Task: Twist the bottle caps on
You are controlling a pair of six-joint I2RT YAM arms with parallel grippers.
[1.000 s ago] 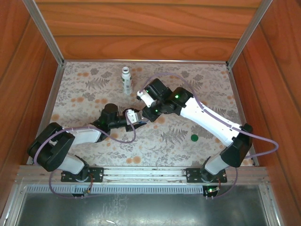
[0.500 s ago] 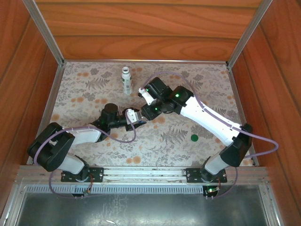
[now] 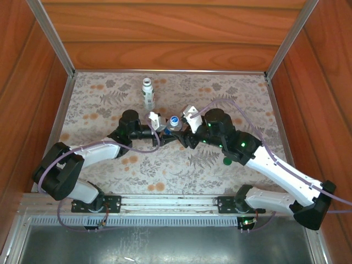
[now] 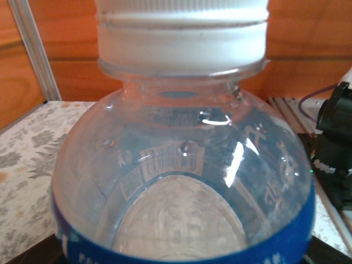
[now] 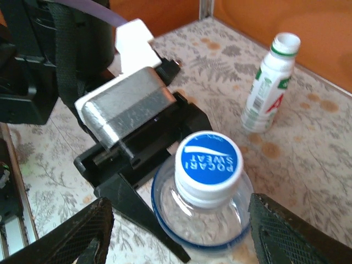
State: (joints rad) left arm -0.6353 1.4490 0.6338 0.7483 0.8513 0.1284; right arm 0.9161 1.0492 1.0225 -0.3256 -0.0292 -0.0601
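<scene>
Wood-panelled walls [image 3: 176,33] close in a floral-covered table [image 3: 99,110], where the first of two closures looks finished. At centre, my left end effector [image 3: 165,126] pinches the clear bottle [image 5: 203,236] low on its body and holds it upright above the table, the bottle's shoulder and neck hard up against that wrist's camera. My right end effector [image 5: 180,209], a second ago bunched over the bottle's top, has turned and let go. Its fingers now stand spread on either side of the neck, apart from the plastic. Between them the blue cap [image 5: 208,160] sits square on the neck, label up. I judge it threaded on, though how tight cannot be read from here.

My right gripper is now closing to take the clear bottle from my left. The white bottle [image 3: 148,93] stands alone toward the far edge, left of centre, its mouth open. The dark green cap [image 3: 227,161] lies flat on the table just beside my right forearm, well apart from its bottle. Those two must come together next, and my left grip would first have to give up the clear bottle if it is to steady the white one.
</scene>
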